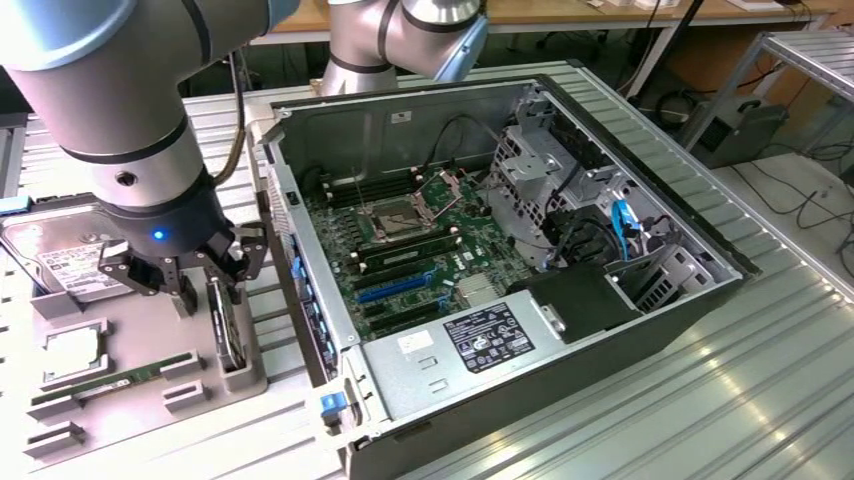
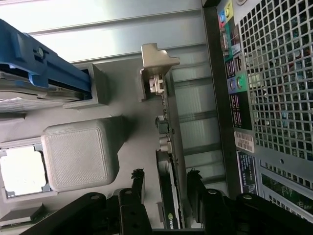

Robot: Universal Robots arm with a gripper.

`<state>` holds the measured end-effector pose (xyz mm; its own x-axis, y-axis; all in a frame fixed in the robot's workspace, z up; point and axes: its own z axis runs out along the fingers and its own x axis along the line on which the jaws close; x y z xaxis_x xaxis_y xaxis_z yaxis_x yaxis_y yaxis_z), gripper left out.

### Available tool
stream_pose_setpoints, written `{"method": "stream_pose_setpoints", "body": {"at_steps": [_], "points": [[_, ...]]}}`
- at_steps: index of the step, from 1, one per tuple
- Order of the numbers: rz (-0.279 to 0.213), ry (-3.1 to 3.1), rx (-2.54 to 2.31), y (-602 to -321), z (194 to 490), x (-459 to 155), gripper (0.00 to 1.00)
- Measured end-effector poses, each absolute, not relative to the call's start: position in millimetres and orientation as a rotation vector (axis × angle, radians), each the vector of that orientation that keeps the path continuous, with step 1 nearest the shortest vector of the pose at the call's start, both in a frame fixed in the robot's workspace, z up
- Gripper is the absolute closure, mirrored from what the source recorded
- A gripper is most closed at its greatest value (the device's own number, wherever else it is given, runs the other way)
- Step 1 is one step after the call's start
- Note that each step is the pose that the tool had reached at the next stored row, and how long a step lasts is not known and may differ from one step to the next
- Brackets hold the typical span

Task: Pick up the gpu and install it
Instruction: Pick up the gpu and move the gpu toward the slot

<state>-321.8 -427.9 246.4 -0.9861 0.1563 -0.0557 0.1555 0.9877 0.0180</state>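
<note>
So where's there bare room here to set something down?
The widest bare patch is the ribbed table at the exterior view's right of the computer case. A narrow strip of it lies between case and grey parts tray. The tray is crowded, the open gripper straddling the gpu; the case interior is packed.

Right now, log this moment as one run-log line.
gripper: open, straddling gpu | gpu: edge-on in gray holder, not lifted | computer case: side open, beside holder
</note>
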Motion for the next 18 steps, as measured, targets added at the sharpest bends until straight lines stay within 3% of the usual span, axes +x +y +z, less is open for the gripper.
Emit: {"method": "stream_pose_setpoints", "body": {"at_steps": [12,14,18], "points": [[0.022,3.075,0.241,-427.9,244.6,-321.0,0.53],[0.022,3.075,0.241,-427.9,244.6,-321.0,0.67],[0.022,3.075,0.241,-427.9,244.7,-321.0,0.67]]}}
